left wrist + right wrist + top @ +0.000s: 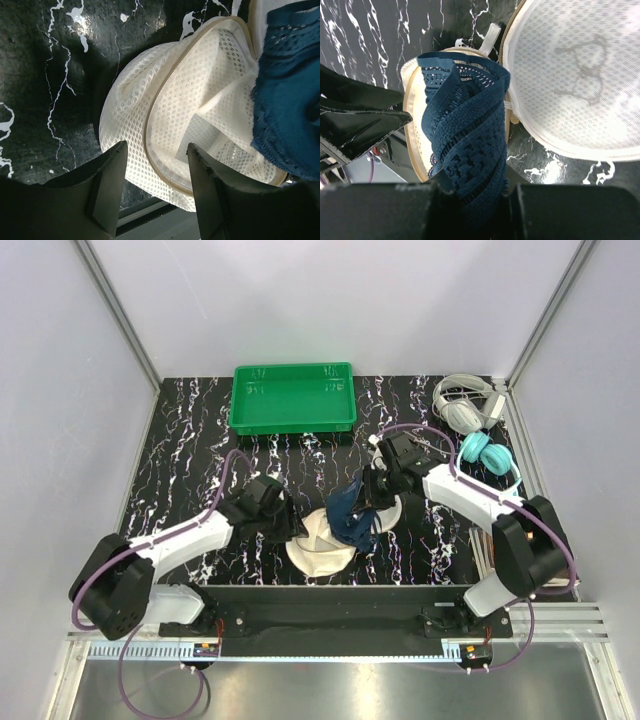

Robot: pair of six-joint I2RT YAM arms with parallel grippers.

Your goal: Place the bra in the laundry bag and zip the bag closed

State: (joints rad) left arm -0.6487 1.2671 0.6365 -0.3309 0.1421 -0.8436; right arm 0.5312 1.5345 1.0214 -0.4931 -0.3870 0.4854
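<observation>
Top external view: a black table (200, 450) veined with white sits inside pale walls (60, 390) with metal posts at the back corners. A green tray (293, 397) lies at upper centre. Two headphones, one grey-white (462, 405) and one teal (487, 452), lie at upper right.

The bag (318, 540) lies just below centre, close to the near edge of the table, with its mouth unzipped. The left gripper (285, 525) is at the bag's left edge. The right gripper (375, 495) hangs above its right side, and the bra (352, 515) dangles from it onto the bag.

Left wrist view: the left gripper (155, 185) has its jaws roughly half apart. The bag's (200, 115) rim and mesh wall run through the gap. Whether the fingers (107, 190) touch the mesh cannot be told. The bra (290, 100) fills the right edge of this frame, overlapping the bag's rim.

Right wrist view: the right gripper (472, 200) is clamped on the upper end of the bra (465, 140), which is bunched between its jaws at the bottom of the frame. The fabric falls across the open mouth of the bag (412, 120).

This view shows the round lid (570, 100) folded out at upper right, with a faint eyeglasses mark (582, 70) on its mesh. It also shows the bra's lace pattern. Only the overhead view shows the tray and the headphones.
</observation>
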